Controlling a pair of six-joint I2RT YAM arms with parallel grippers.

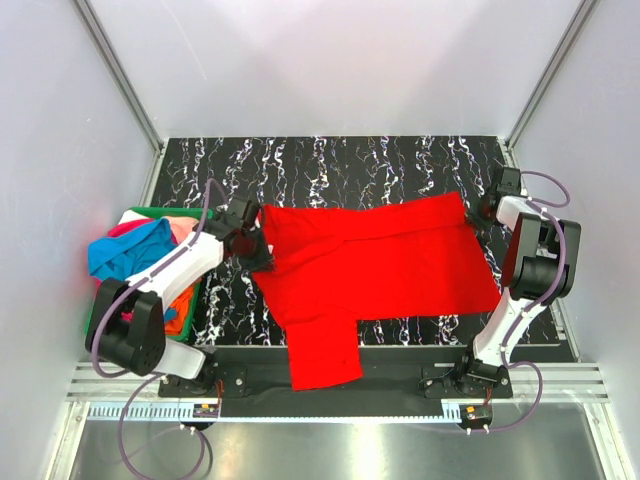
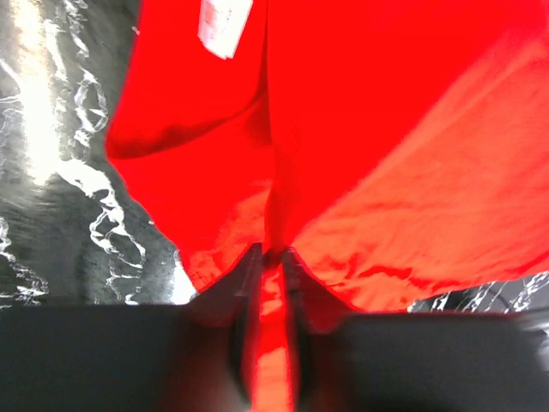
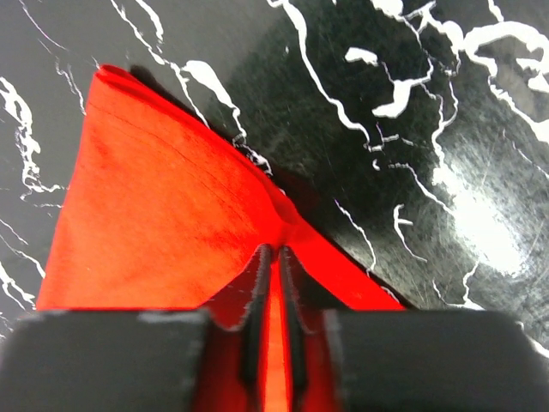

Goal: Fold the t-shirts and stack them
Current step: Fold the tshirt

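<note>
At the far left a green bin [image 1: 150,211] sits beside the table [image 1: 400,160], heaped with loose shirts: a blue one [image 1: 125,250] on top, pink [image 1: 183,228] behind it and orange [image 1: 178,320] low at the near side. The left arm [image 1: 175,265] reaches out over that bin to the left edge of the red t-shirt [image 1: 390,265]. In the wrist view the left jaws are nearly together, with a fold of red cloth [image 2: 386,172] pinched between them. A white label [image 2: 225,24] shows just beyond on the fabric.

The red t-shirt lies spread across the middle of the black marbled table, mostly flat. Its top edge is folded over, and one part runs down to the near edge between the two arm bases.

On the right, the right arm [image 1: 530,265] bends up to the shirt's far right corner. The right jaws are clamped on the cloth [image 3: 154,223] there, a thin red strip showing between them, with bare table beyond.
</note>
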